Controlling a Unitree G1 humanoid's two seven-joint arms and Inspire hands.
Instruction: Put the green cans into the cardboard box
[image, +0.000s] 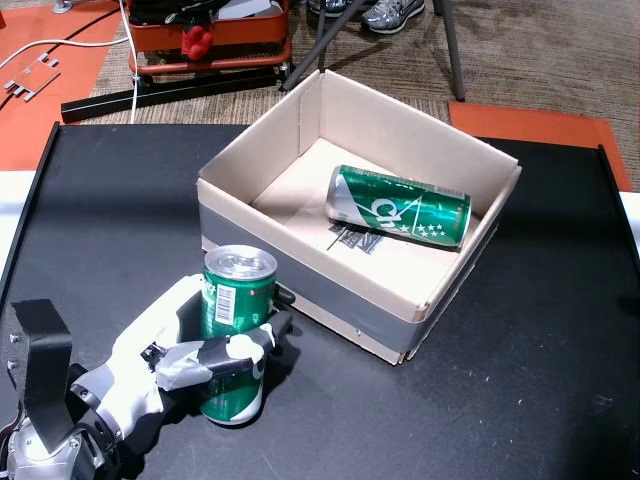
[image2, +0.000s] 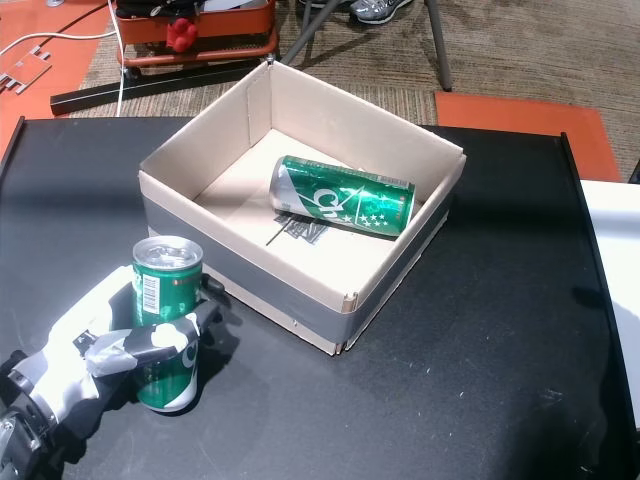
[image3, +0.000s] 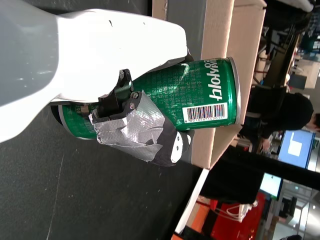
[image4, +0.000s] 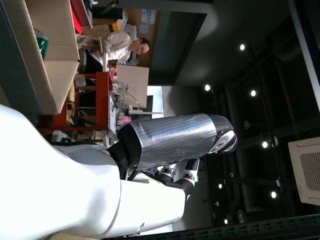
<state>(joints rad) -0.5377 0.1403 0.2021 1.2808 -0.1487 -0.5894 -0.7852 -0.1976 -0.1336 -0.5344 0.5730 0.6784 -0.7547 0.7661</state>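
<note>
An upright green can (image: 238, 300) (image2: 165, 290) stands on the black table (image: 520, 380) just off the front left wall of the cardboard box (image: 300, 270) (image2: 230, 270). My left hand (image: 170, 360) (image2: 110, 350) is shut on it, taped fingers wrapped round its lower half; the left wrist view shows the can (image3: 200, 100) in the left hand (image3: 125, 115). A second green can (image: 400, 207) (image2: 345, 197) lies on its side inside the box. My right hand (image4: 160, 145) appears only in the right wrist view, away from the box (image4: 45, 60), fingers apart and holding nothing.
Behind the table stand a red cart (image: 210, 35), dark chair legs (image: 450, 50) and a person's shoes (image: 390, 12). Orange mats (image: 540, 125) lie on the floor. A black bar (image: 150, 95) runs along the table's far left edge.
</note>
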